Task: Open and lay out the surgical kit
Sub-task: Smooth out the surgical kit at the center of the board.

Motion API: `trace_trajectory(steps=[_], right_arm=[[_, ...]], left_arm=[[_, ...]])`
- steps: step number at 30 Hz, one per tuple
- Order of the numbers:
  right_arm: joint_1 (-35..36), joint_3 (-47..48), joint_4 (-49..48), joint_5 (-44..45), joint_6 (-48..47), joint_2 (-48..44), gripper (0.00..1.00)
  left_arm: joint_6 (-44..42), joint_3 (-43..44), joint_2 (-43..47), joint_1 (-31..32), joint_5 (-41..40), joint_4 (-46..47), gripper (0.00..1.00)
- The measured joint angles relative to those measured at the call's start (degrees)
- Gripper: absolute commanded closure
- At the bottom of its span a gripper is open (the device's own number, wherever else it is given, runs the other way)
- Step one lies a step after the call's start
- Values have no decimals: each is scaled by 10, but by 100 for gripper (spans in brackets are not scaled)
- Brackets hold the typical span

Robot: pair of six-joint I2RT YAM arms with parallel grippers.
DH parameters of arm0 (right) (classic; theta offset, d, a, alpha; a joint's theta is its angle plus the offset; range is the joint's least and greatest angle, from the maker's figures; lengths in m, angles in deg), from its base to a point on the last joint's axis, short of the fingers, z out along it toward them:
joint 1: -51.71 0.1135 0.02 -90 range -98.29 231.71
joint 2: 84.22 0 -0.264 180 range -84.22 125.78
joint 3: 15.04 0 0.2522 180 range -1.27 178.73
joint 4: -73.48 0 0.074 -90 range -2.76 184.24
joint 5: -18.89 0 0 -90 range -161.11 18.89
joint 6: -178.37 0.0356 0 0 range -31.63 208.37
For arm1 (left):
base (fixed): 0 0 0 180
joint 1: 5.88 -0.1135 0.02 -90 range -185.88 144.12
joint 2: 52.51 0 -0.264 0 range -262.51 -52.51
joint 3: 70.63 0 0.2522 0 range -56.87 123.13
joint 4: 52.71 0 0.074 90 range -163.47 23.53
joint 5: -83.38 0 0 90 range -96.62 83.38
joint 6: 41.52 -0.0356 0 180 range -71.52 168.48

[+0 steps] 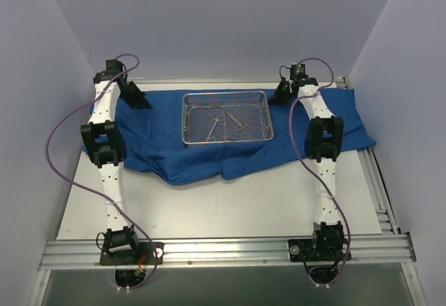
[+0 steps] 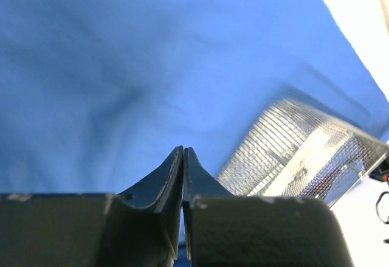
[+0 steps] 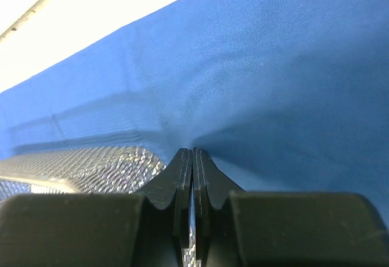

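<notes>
1. Two pincers sit at the far side of the table. The left gripper [image 2: 183,150] has its jaws pressed together at the tips, with no fold of cloth caught between them.
2. The right gripper [image 3: 192,151] is closed thin on the blue cloth wrap [image 1: 174,159], whose creases run straight into its tips.
3. The wire-mesh tray [image 1: 186,119] stands on the wrap between the two pincers, near each: to the right of the left one and to the left of the right one.
4. Inside the tray lie the steel instruments [image 1: 226,121], a few scissors or forceps, loosely scattered.
5. Done, as I judge it: the wrap is unfolded and the tray is bared.
6. Left to do: the wrap's near edge is bunched and rumpled and wants smoothing. The instruments are not yet laid out on the cloth.
</notes>
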Motion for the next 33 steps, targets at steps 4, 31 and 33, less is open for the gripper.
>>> trace_trajectory(steps=[4,31,33], right_arm=[[-10,-13,17,-2,-11,-30,94],[21,-338,58,115,-70,-215,98],[18,-315,60,119,-62,-201,98]], left_arm=[[-6,-23,82,32,-39,-3,98],[43,50,-50,200,-265,-188,98],[43,101,-76,199,-254,-210,98]])
